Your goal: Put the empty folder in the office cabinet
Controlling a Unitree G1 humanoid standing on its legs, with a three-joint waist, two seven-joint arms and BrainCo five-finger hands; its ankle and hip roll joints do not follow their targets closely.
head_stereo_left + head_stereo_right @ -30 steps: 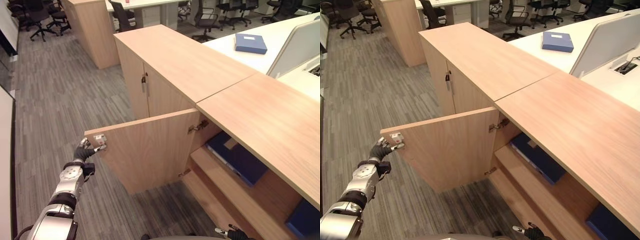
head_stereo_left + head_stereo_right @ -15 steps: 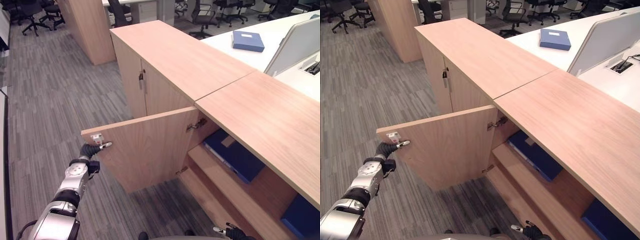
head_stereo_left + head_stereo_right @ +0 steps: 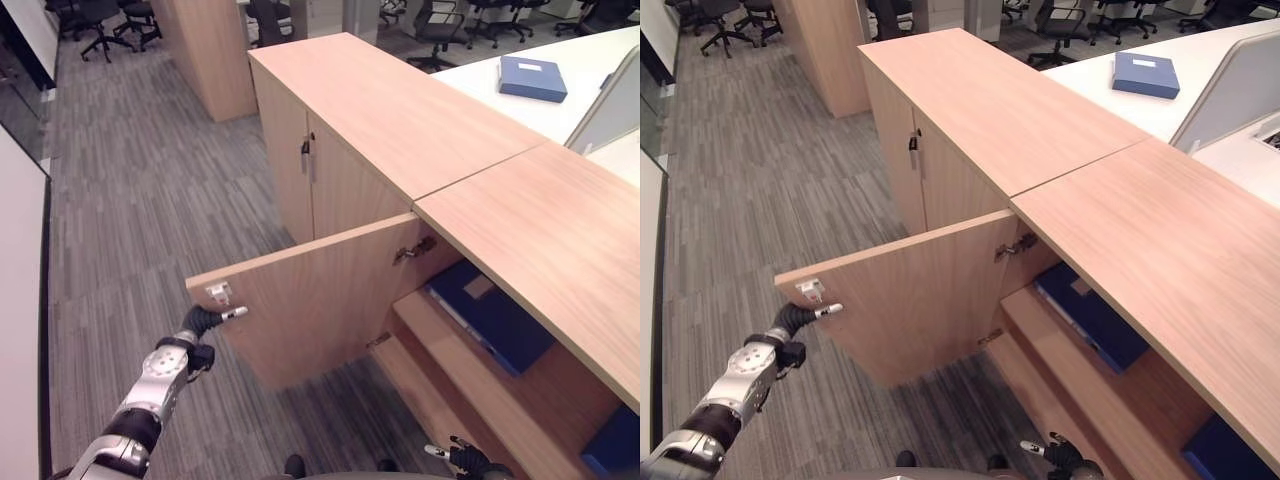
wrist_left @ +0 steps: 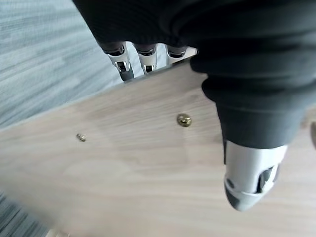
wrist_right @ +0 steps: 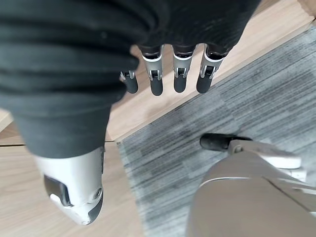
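Note:
A blue folder (image 3: 532,78) lies flat on the white desk (image 3: 470,75) behind the wooden cabinet (image 3: 400,110). The cabinet door (image 3: 320,295) stands swung out towards the left. My left hand (image 3: 200,322) is at the door's free edge, just below a small metal latch plate (image 3: 218,292). In the left wrist view its fingers (image 4: 123,66) reach over the edge and its thumb (image 4: 249,173) lies on the door's inner face. My right hand (image 3: 465,458) hangs low by the cabinet's base, fingers (image 5: 157,81) relaxed and holding nothing.
A blue folder lies on the shelf inside the open cabinet, and another blue one (image 3: 615,450) sits lower right. A closed cabinet door with a handle (image 3: 306,155) is to the left. Office chairs (image 3: 100,15) and a wooden column (image 3: 210,55) stand farther back on the grey carpet.
The camera has shifted. My left hand has slid from beside the latch plate to just below it on the door's edge, thumb now stretched onto the inner face.

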